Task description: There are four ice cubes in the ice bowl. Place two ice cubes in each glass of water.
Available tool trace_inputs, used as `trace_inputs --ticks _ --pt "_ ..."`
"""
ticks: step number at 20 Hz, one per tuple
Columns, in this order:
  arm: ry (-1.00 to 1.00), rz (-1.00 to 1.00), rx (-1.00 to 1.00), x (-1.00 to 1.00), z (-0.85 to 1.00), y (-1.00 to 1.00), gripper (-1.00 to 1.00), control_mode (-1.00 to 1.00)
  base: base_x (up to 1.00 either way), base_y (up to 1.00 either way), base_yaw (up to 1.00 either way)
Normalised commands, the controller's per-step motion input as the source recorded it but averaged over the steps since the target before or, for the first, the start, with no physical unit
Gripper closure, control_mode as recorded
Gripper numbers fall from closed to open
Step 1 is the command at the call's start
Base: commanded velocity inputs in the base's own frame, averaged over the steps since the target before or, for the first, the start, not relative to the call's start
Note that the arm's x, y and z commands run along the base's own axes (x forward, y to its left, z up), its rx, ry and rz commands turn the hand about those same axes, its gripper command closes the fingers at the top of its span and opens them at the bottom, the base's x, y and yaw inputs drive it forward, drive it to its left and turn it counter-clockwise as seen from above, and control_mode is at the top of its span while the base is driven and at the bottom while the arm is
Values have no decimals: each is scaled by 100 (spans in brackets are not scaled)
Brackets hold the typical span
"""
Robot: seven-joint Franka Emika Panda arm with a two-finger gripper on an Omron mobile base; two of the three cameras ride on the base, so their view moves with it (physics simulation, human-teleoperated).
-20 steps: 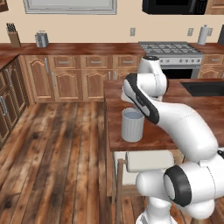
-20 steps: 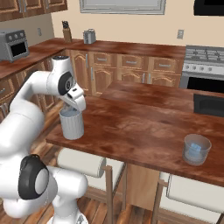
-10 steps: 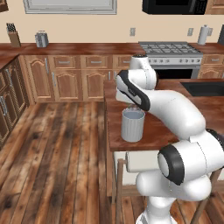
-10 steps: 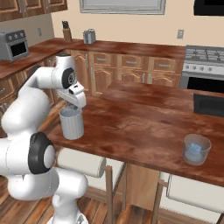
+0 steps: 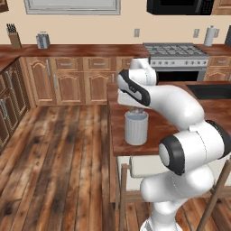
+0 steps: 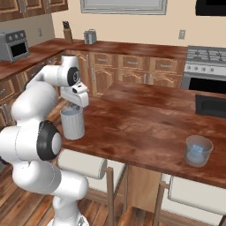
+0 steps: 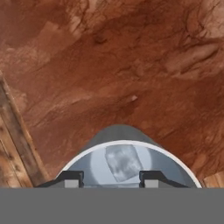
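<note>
Grey ribbed glass (image 5: 136,127) sits right under your gripper (image 7: 112,177); jaws apart, one cube (image 7: 123,162) between them inside; you'll find no writing.

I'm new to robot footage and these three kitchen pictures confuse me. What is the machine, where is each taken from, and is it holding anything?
It is a white robot arm with a two-finger gripper on a mobile base. Two pictures come from cameras on the base, behind the arm on either side; the third looks down from its hand. The hand hangs over a ribbed grey-white glass on the wooden counter. An ice cube shows between the fingertips, over the glass mouth; whether it is gripped or already inside, I cannot tell. A short blue-tinted glass holding ice stands far along the counter.
</note>
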Motion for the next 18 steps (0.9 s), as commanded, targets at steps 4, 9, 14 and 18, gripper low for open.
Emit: trace_inputs --ticks 4,9,14,18 --pt "0 0 0 -2 -3 5 100 -100 0 0 0" --pt "0 0 0 -20 0 0 -100 -100 0 0 0" --pt "0 0 0 -9 0 0 -100 -100 0 0 0" --pt "0 0 0 0 0 0 -100 -100 0 0 0"
